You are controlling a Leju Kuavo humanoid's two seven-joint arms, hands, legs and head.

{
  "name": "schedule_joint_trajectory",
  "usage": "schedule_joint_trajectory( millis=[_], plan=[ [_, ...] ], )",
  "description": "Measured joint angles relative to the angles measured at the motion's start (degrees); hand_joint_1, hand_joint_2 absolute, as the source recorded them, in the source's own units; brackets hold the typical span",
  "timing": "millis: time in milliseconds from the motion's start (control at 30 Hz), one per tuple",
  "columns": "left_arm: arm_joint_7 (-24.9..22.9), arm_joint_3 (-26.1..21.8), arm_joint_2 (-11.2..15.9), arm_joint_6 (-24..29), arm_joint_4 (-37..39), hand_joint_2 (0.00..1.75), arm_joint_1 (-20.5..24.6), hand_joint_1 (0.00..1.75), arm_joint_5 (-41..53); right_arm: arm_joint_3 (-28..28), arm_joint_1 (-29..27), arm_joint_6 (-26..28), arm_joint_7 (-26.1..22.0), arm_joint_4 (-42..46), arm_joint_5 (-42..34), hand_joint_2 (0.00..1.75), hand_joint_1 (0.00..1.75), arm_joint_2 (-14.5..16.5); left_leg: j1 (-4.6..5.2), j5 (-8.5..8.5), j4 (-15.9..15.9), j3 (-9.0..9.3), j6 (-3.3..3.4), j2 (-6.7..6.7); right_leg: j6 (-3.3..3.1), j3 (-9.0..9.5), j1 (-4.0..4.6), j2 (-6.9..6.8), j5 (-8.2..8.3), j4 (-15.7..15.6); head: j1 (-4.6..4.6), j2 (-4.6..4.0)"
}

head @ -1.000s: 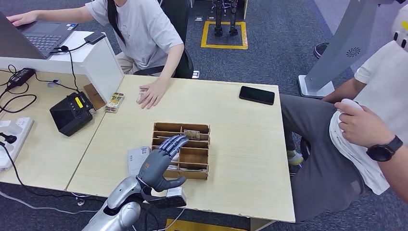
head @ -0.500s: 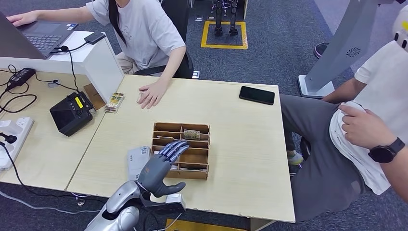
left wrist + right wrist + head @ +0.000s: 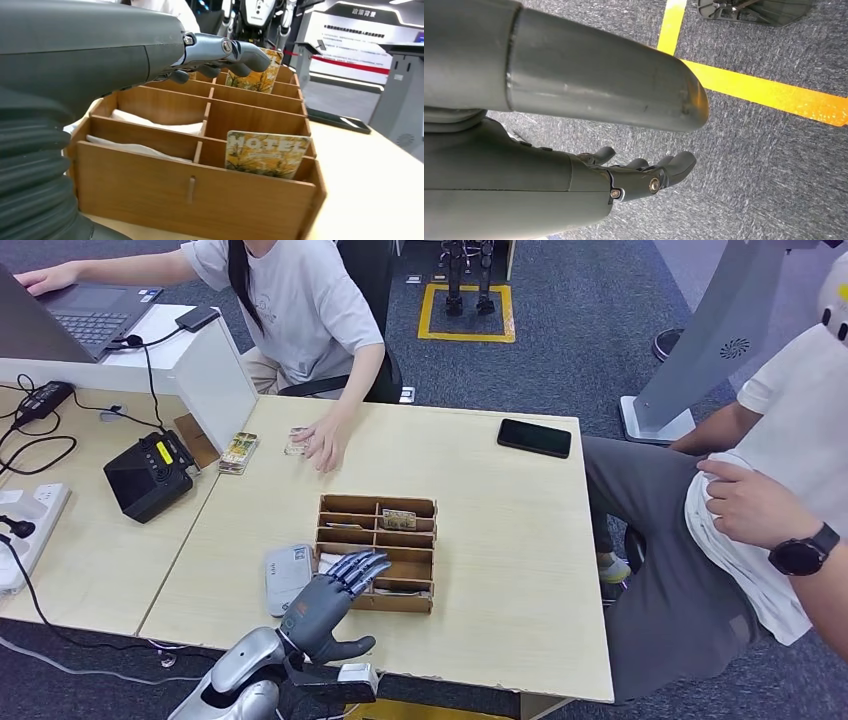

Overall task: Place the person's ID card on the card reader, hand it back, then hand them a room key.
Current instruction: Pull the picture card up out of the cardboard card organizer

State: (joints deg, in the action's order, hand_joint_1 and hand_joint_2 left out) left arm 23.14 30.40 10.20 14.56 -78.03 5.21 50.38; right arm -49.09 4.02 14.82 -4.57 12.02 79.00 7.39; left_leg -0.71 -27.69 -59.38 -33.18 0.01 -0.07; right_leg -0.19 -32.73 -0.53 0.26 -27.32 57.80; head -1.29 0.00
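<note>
Hovering at the near edge of the desk point(image 3: 500, 570), the left hand point(image 3: 325, 602) holds nothing; its fingers point(image 3: 357, 566) lie straight and slightly apart over the near left corner of the wooden tray point(image 3: 380, 553), thumb out to the side.

Card reader point(image 3: 287, 575): pale, flat, just left of the tray, its near end partly hidden by the hand.

Tray: divided into slots; one hotel key card point(image 3: 266, 153) stands in the near right slot, a second key card point(image 3: 398, 519) in a far slot, white slips in the left slots.

Right of the tray: a wide bare stretch of desk up to its right edge.

Far side: a person's hand point(image 3: 322, 440) rests on the desk, touching a small card point(image 3: 295, 447), likely the ID card, print too small to read. A card stack point(image 3: 238, 452) lies at the left edge, a black phone point(image 3: 534, 437) near the far right corner.

A second person sits just off the right edge, cut off by the frame.

Right hand point(image 3: 644, 175): hangs over carpet floor, fingers open and nearly straight, holding nothing.
</note>
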Motion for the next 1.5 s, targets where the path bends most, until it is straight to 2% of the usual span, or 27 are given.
schedule_joint_trajectory(
  millis=[700,1500],
  plan=[
    [-3.0,0.0,-0.7,6.9,0.0,1.75,0.1,0.0,6.6,-0.1,0.0,0.0,0.0,0.0,0.9,0.0,0.0,0.0,0.0,0.0,0.0,0.01,0.0,0.01,0.0,-0.01,0.0,0.0,0.0,0.0,0.0,0.0],
    [-3.8,1.2,-1.7,6.4,0.4,1.75,-0.1,0.0,9.5,-0.7,0.0,0.0,-0.1,0.0,0.9,0.0,0.0,0.1,0.0,0.0,0.0,0.01,0.0,0.01,0.0,-0.01,0.0,0.0,0.0,0.0,0.01,0.0]
  ],
)
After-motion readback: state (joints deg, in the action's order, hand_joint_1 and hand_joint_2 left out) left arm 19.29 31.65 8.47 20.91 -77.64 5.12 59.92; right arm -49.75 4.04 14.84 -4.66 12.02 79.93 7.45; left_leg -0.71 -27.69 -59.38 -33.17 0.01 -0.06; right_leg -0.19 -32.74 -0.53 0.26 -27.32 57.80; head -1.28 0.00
